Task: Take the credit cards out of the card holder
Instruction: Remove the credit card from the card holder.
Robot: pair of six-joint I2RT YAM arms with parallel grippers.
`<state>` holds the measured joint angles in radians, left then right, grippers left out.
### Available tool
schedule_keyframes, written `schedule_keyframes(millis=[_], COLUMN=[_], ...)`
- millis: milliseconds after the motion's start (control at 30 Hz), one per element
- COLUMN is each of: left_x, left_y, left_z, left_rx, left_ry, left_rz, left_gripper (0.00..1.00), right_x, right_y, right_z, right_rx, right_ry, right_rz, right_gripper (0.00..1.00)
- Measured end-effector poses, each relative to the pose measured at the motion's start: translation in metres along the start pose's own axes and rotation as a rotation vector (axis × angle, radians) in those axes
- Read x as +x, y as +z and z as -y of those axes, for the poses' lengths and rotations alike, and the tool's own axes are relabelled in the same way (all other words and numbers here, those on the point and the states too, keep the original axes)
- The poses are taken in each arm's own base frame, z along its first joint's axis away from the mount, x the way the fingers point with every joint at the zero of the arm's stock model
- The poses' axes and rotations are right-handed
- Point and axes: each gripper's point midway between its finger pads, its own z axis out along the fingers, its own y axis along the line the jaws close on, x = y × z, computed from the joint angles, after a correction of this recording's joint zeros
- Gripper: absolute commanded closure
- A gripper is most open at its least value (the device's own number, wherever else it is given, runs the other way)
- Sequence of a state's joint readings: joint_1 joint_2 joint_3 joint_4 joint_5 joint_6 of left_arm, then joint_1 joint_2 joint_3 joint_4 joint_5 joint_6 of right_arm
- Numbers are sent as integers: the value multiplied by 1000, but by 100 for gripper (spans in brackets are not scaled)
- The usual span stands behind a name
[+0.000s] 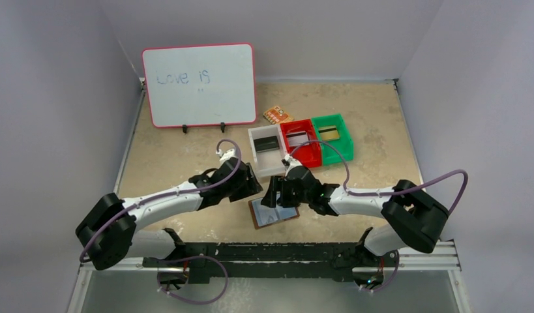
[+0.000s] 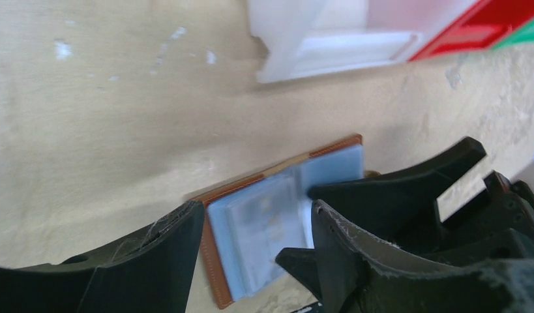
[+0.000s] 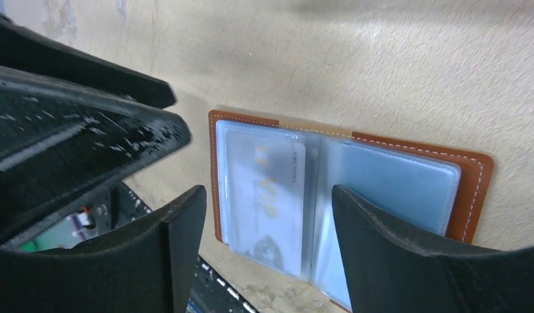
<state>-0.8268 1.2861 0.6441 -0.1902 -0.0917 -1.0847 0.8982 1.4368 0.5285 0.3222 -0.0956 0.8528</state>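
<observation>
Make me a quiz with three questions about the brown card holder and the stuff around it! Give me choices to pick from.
1. Where is the card holder?
A) in a bin
B) on the table, below the left gripper and right gripper
C) on the whiteboard

2. How many plastic bins stand behind it?
A) three
B) one
C) five

3. How is the card holder?
A) snapped shut
B) standing on its edge
C) lying open

Answers:
1 B: it lies flat on the tabletop, with both open grippers just above it.
2 A: white, red and green, side by side.
3 C: its clear pockets face up, and a credit card shows inside one.
</observation>
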Motion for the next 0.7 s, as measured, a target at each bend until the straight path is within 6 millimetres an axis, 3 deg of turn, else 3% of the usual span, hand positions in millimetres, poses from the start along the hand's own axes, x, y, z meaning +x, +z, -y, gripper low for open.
schedule_keyframes(millis=[100,333,533,700], left_x=[-11,-48,-50,-49], left_y=[-8,-49,-53,-54], left_z=[-13,-30,-47,-53], left_rx=[-58,-112,-183,-207], left_ry=[-36,-113,-117,-114], left_rz=[75,286,316,318], left_gripper=[37,36,36,36], right_x=[-3,5,9,7], right_y=[0,0,18,24], right_z=[0,-1,-11,-9], right_rx=[25,154,275,365], right_ry=[-42,-188,-280,-309], right_rz=[18,30,29,51], right_gripper=[23,23,24,36])
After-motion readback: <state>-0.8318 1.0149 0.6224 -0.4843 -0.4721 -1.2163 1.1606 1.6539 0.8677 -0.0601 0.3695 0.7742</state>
